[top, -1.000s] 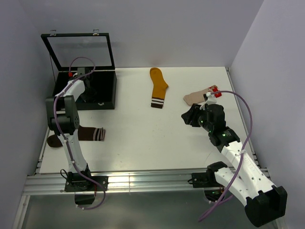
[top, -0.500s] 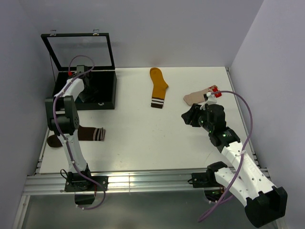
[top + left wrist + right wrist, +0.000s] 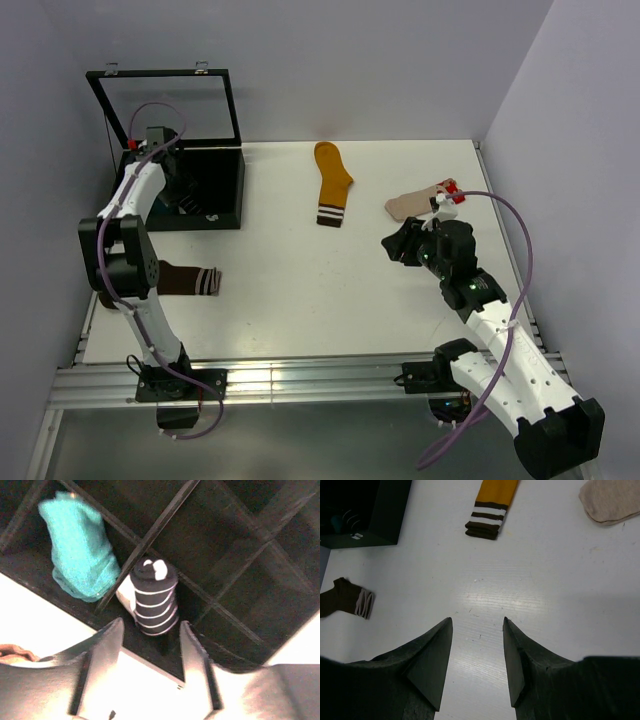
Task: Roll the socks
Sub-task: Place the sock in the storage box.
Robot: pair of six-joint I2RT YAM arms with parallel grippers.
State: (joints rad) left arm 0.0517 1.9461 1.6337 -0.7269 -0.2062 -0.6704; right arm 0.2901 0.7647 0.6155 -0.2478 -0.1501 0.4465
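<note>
A rolled black-and-white striped sock (image 3: 152, 597) stands in one compartment of the black divided box (image 3: 235, 555), with a bunched teal sock (image 3: 80, 560) in the compartment beside it. My left gripper (image 3: 151, 626) hangs open just above the striped roll, which lies beyond the fingertips. From above, the left gripper (image 3: 168, 168) is over the box (image 3: 228, 195). On the table lie a mustard sock (image 3: 332, 180), a beige sock (image 3: 410, 205) and a brown sock (image 3: 185, 279), all flat. My right gripper (image 3: 392, 245) hovers open and holds nothing, below the beige sock.
The box's glass lid (image 3: 170, 105) stands raised at the back left. In the right wrist view the open gripper (image 3: 477, 622) points at bare table, with the mustard sock (image 3: 492, 500), beige sock (image 3: 610, 500), brown sock (image 3: 345, 602) and box (image 3: 385, 510) beyond.
My left gripper has opened, let go of the striped roll and risen back out of the box. The right arm has stayed put.
</note>
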